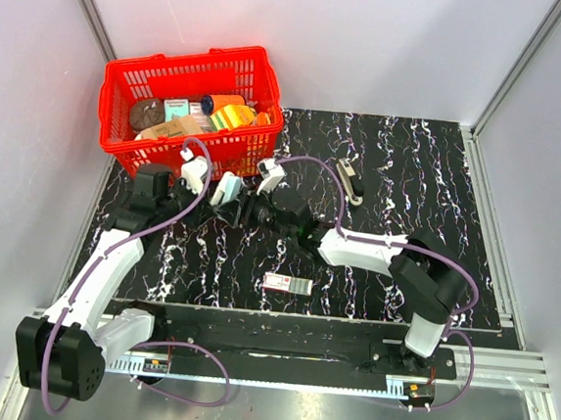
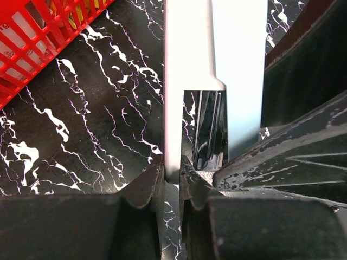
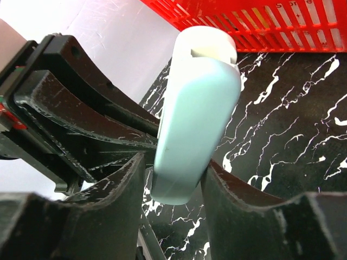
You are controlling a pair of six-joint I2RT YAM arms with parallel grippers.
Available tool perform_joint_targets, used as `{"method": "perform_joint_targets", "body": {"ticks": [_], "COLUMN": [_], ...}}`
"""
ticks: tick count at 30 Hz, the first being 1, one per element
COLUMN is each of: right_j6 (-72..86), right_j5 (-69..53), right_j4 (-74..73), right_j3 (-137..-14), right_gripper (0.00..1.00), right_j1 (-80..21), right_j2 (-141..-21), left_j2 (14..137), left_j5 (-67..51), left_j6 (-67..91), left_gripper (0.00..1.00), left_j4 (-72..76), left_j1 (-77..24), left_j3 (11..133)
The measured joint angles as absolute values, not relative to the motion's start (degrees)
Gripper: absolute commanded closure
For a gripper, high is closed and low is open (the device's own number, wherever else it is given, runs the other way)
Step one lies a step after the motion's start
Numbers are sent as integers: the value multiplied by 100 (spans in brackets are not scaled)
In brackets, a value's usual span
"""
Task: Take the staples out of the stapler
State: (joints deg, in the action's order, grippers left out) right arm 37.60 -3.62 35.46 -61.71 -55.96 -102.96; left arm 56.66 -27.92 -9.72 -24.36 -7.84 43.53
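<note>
The stapler [image 1: 227, 188], pale blue and white, is held up above the black marbled table between my two grippers, in front of the basket. My left gripper [image 2: 172, 168] is shut on the lower edge of its thin white plate [image 2: 187, 59]. A dark shiny channel [image 2: 209, 132] shows between that plate and the pale blue part [image 2: 241, 54]. My right gripper [image 3: 173, 162] comes from the other side, its fingers closed against both flanks of the pale blue body [image 3: 198, 114] near its end. The staples are hidden.
A red basket [image 1: 125, 78] full of items stands at the back left, close behind the grippers, and its mesh wall [image 3: 260, 19] also shows in the right wrist view. A flat white-and-red box [image 1: 287, 285] lies near the front edge. A small dark-and-beige tool [image 1: 349, 182] lies further back.
</note>
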Motion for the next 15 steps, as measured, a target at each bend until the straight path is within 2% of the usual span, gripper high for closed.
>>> {"method": "perform_joint_targets", "body": {"ticks": [8, 11, 15], "right_j6": [3721, 3642, 3468], "right_j5": [-193, -102, -128], "right_j4": [3433, 3260, 2893], "right_j3": [-6173, -6171, -6169], "right_gripper": [91, 99, 100], "right_j1": [-5651, -5680, -5697], "right_j2": [-10294, -10215, -10057], "left_j2": [5664, 5660, 5629], "left_j5": [-2803, -2775, -2569], "left_j6": [-1061, -1317, -2023], "left_gripper": [100, 100, 100], "left_j4": [-2438, -2432, -2427], "left_j1": [-784, -819, -856], "left_j3": [4353, 4351, 4346]}}
